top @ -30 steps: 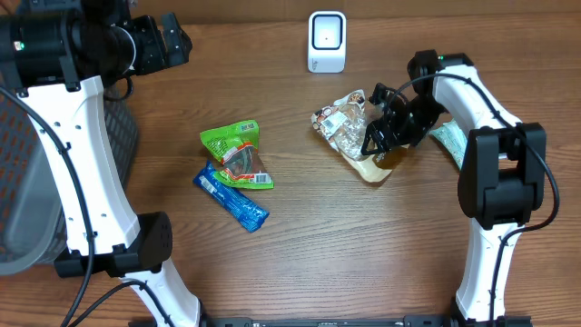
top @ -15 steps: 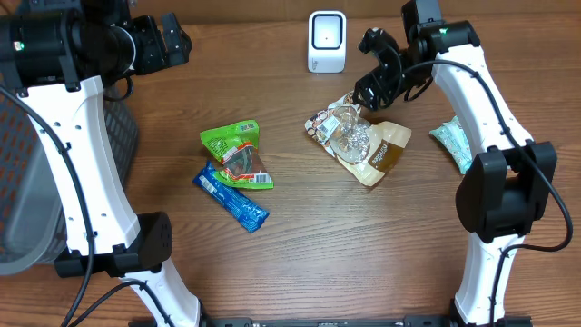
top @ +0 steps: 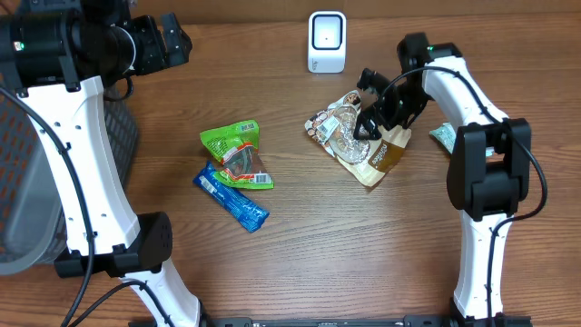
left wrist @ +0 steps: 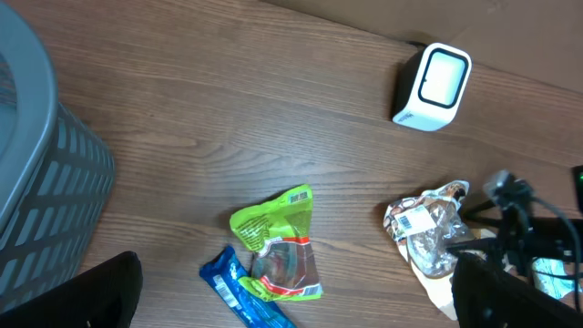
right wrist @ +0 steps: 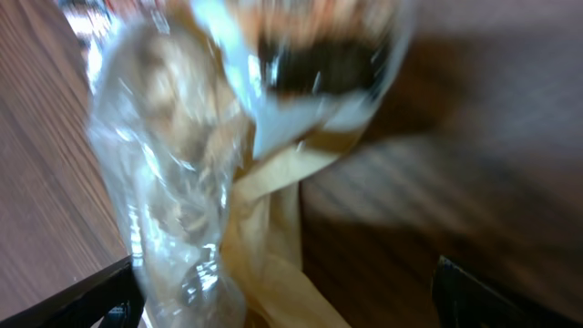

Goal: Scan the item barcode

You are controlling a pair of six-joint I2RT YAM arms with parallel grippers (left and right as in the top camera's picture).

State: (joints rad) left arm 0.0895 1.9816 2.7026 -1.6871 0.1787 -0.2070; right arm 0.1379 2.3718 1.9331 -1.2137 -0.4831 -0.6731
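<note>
Item: clear-and-tan snack bag (top: 363,150), laid flat on the counter (top: 363,254), right of centre in the overhead view. A white label (top: 339,115) is seen at its 11 o'clock end. Whether the barcode is printed there cannot be read.

Right hand (top: 368,109): placed over the bag's 1 o'clock part, fingers spread wide. In the right wrist view the crinkled film fills the gap between them, and nothing is clamped. Contact with the film cannot be judged.

Change: a second earlier this hand is shown low at the bag's 3 o'clock edge. Half a second earlier it is shown raised towards the scanner (top: 327,41) and empty, with the bag left on the counter a little to the left. Now it is brought back down over the bag. The bag is therefore judged not yet presented, and a fresh grasp is judged to be the step in hand.

Left hand (top: 171,38): held high at the counter's 10 o'clock corner, fingers apart, empty.

Surroundings, from the bag:
- scanner at 11 o'clock, path unobstructed
- teal packet (top: 445,136) at 3 o'clock, partly hidden by the right arm
- green packet (top: 238,150) at 9 o'clock
- blue bar (top: 232,197) at 8 o'clock, touching the green packet
- grey basket (top: 23,209) far out at 9 o'clock

Slippery film is judged the main hindrance.
</note>
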